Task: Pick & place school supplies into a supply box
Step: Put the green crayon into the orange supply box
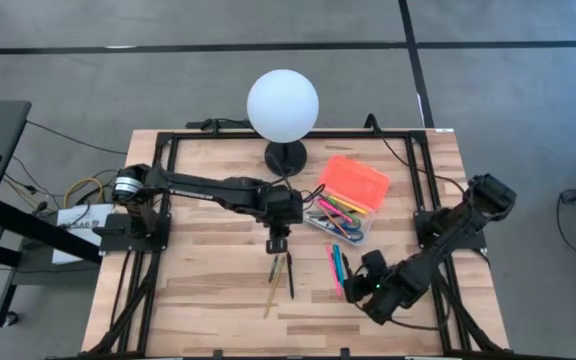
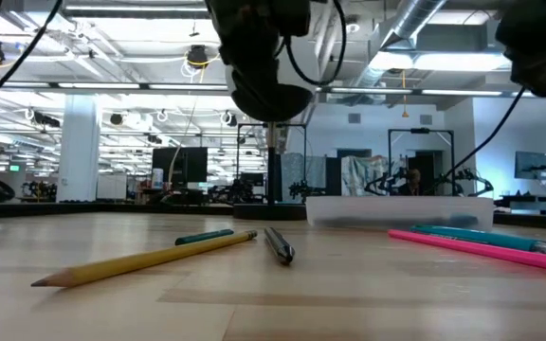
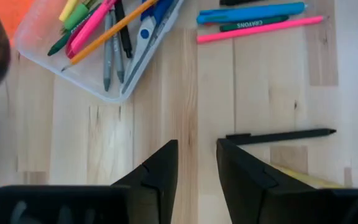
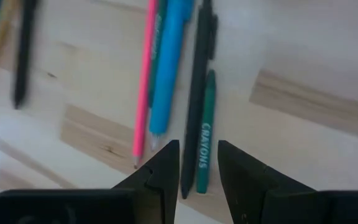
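Supply box (image 1: 339, 222) right of table centre, just right of the white globe lamp (image 1: 282, 103), orange lid (image 1: 355, 181) swung back on the far side; scissors (image 3: 146, 30) and several pens already inside. Still out on the wood: yellow pencil (image 1: 274, 287) and black pen (image 1: 290, 276) near the front, centre; a pink pencil (image 4: 144, 81), blue marker (image 4: 169, 62), black pen (image 4: 196, 93) and green crayon (image 4: 204, 140) bunched just to their right. Left gripper (image 1: 278, 243) over the table just beyond the pencil and black pen, fingers apart by a narrow gap, nothing held. Right gripper (image 4: 189, 163) low over the bunch, fingers likewise slightly parted and empty, straddling the near ends of the black pen and crayon. Likely step: taking one item from the bunch. Worth centring on a single barrel, since neighbours lie touching. Better to pinch across the barrel, lift straight, then lay it lengthwise in the box.
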Robot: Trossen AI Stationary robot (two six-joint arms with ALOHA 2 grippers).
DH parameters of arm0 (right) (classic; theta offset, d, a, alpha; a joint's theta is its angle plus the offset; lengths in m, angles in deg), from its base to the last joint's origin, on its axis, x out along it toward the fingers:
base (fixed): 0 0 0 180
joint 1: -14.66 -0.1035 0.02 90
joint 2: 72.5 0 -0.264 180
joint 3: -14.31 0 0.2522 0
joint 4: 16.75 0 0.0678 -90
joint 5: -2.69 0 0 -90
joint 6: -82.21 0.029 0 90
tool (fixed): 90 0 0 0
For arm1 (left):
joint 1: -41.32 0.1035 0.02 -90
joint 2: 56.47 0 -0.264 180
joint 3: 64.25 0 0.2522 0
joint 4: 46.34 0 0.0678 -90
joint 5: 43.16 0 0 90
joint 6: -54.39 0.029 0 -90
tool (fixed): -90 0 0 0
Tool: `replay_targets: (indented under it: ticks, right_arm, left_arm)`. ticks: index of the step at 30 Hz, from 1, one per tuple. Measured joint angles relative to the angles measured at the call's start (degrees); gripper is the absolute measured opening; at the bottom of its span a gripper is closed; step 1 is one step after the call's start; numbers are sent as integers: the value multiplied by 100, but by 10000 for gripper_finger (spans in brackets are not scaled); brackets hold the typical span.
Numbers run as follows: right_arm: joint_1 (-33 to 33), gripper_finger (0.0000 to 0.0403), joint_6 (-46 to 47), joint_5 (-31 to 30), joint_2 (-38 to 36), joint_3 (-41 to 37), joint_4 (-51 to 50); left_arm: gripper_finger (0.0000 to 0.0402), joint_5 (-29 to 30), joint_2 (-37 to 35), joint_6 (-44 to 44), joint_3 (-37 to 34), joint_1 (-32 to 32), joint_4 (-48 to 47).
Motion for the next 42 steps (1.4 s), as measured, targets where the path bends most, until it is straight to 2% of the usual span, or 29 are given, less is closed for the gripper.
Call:
replay_targets:
  ticks: [4,21,31,42]
  right_arm:
    - [12,102,119,110,160,0,124]
    - [-5,102,143,382,633,2,218]
    - [-39,99,94,562,629,6,-24]
    - [-34,21,-312,1162,606,24,-426]
  left_arm:
    - [103,184,-41,-3,0,-101,-76]
    - [103,257,-36,3,-2,-110,-92]
    - [103,261,-34,1,-2,-108,-94]
    - [103,268,-30,-1,-2,-108,-92]
